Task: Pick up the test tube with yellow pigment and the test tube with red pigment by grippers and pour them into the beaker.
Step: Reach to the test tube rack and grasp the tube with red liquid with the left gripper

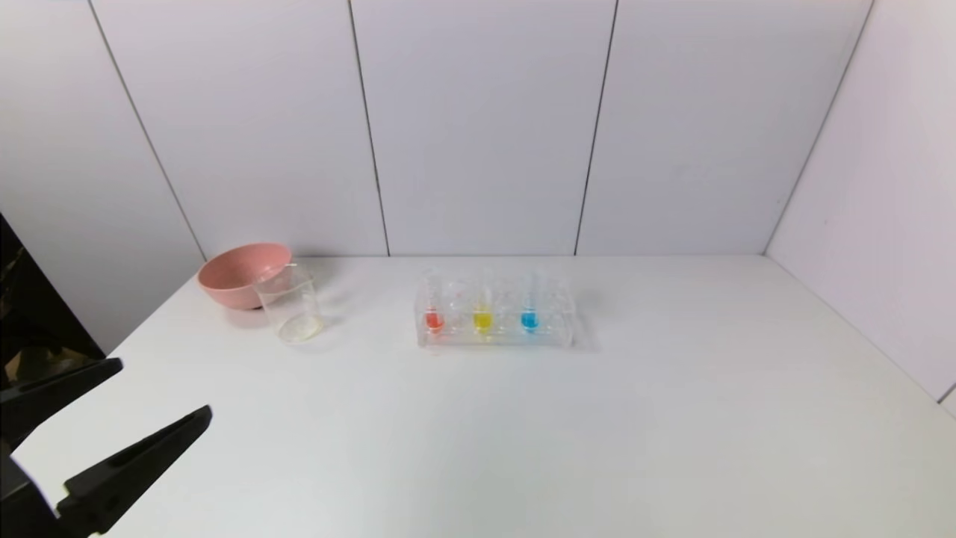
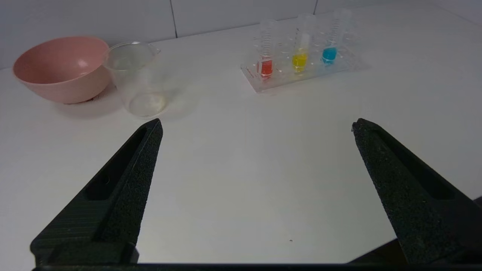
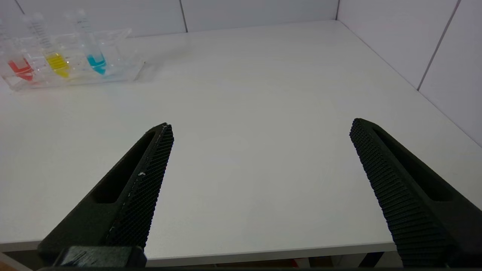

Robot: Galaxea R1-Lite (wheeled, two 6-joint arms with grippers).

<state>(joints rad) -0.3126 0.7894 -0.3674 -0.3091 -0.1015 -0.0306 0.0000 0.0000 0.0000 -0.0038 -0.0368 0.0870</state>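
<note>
The test tube with red pigment (image 1: 433,317) and the test tube with yellow pigment (image 1: 482,317) stand upright in a clear tube rack (image 1: 564,314) at the table's middle back. They also show in the left wrist view (image 2: 266,66) (image 2: 300,60) and the right wrist view (image 3: 20,69) (image 3: 58,64). The clear beaker (image 1: 290,305) stands left of the rack, against the pink bowl; it looks empty. My left gripper (image 1: 157,388) is open and empty over the table's front left, well short of the beaker (image 2: 137,81). My right gripper (image 3: 261,126) is open and empty over the front edge.
A pink bowl (image 1: 239,273) sits behind and left of the beaker. A tube with blue liquid (image 1: 529,319) stands in the rack right of the yellow one. White wall panels close the back and right sides. The table (image 1: 672,418) has bare surface in front of the rack.
</note>
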